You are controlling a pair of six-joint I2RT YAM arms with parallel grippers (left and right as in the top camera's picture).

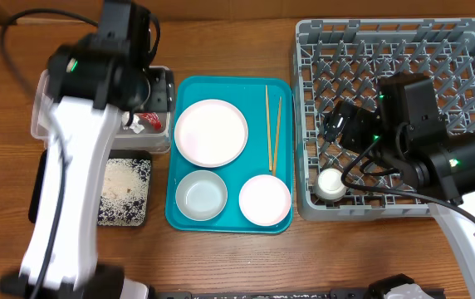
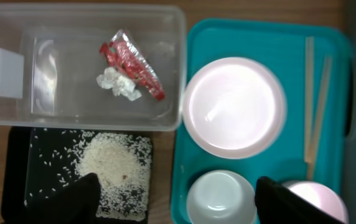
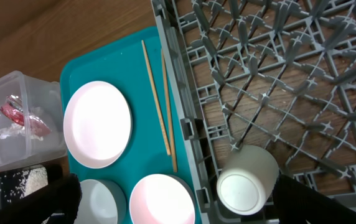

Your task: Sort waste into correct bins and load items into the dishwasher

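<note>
One plate [image 1: 211,133], one pink bowl [image 1: 265,199], one grey bowl [image 1: 202,195] and two chopsticks [image 1: 272,129] on teal tray [image 1: 221,83]. One cup [image 1: 331,183] in dish rack [image 1: 470,41]. One wrapper [image 2: 131,62] in clear tub [image 2: 16,106]; rice [image 2: 109,165] on black tray [image 2: 16,180]. Left gripper [image 2: 175,199], right gripper [image 3: 184,199]: jaws spread wide, empty.

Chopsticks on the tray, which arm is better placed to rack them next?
Right, likely: the right gripper hangs open over the rack beside the chopsticks; the left gripper is by the tub.

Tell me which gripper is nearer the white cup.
Right. The right gripper hangs open over the rack, high above the cup; the left gripper is across the teal tray, by the tub and black tray.
</note>
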